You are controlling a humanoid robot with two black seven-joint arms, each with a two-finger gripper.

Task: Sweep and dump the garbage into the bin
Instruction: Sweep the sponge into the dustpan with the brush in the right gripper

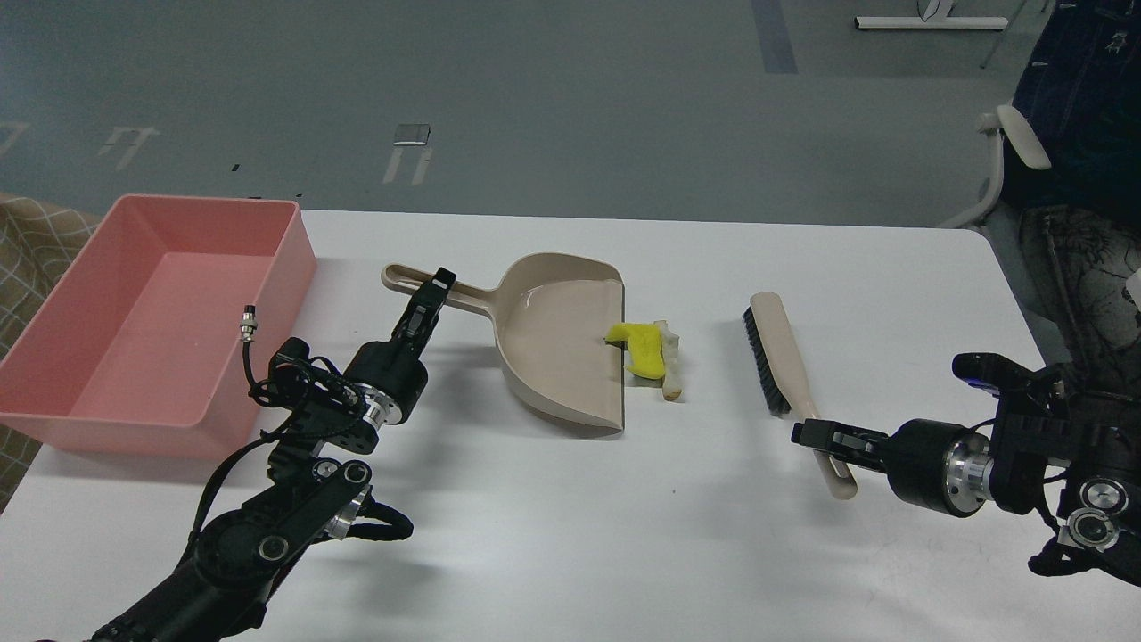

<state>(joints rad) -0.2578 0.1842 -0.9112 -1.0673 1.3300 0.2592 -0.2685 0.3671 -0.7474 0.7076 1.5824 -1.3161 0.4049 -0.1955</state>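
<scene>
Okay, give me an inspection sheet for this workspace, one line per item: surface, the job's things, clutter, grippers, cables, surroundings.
Surface: white table, no spills seen.
Job's things: yellow scrap and whitish scrap lie together at the dustpan's open edge, just outside it. Dustpan is held tilted, handle pointing left. Brush lies to the right, bristles facing the scraps. Pink bin at the table's left end, looks empty.
Clutter: nothing seen.
Grippers: left gripper is at the dustpan handle; right gripper is at the brush handle's near end. The fingers are closed on both handles.
Cables: black cable with a metal plug loops off the left arm.
Surroundings: grey floor, chair at far right.
</scene>
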